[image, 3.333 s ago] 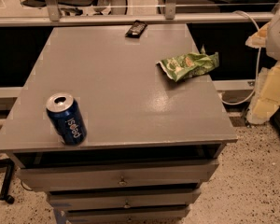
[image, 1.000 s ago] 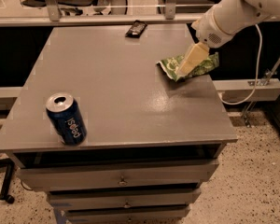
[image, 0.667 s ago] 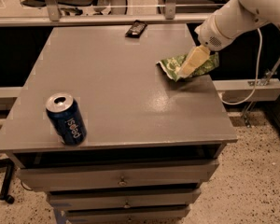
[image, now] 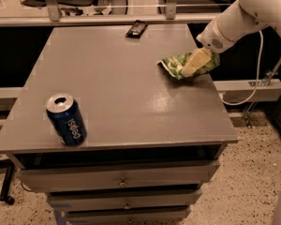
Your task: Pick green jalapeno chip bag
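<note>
The green jalapeno chip bag [image: 174, 63] is a crumpled shiny green foil bag lying near the right edge of the grey table [image: 117, 93]. My gripper [image: 195, 63], pale yellow on a white arm that reaches in from the upper right, is down on the bag's right half and covers part of it. The bag rests on the tabletop.
A blue Pepsi can [image: 66, 119] stands upright near the table's front left corner. A small dark flat wrapper [image: 136, 28] lies at the back edge. Drawers sit below the tabletop. A white cable hangs to the right of the table.
The arm came in from the right side and lowered the gripper onto the bag. Over the last second it has hardly moved, and the bag lies where it was.
</note>
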`<state>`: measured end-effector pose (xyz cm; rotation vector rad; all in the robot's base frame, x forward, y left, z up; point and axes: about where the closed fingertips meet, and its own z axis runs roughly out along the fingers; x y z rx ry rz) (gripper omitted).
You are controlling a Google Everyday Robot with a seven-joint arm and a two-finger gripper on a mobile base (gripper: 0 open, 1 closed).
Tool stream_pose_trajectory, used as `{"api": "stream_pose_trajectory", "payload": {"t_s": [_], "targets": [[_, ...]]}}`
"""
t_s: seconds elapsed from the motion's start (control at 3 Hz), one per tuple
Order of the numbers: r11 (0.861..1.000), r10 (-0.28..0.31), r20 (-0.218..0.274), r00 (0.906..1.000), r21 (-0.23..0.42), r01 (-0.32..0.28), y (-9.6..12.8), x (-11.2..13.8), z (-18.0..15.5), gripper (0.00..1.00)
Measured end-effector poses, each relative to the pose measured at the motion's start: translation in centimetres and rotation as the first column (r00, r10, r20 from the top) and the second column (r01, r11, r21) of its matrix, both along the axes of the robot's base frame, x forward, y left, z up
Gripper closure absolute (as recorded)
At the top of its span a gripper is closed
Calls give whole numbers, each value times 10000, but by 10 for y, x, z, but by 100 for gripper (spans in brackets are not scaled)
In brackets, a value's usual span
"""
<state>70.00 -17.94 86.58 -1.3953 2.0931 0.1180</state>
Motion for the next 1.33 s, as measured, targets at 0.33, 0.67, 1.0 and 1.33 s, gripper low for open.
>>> {"api": "stream_pose_trajectory", "payload": {"t_s": [0.33,0.67,1.0,1.33], "targets": [[9999,-117,-337,9994,-5,117,-4,-1,-8,39],[9998,-190,-569,9982,-20,189,-5,-3,-13,62],[9999,-163,-682,9975,42,166,-2,-6,-10,85],[9982,355,-539,9979,502,-328,17,-13,18,100]]}}
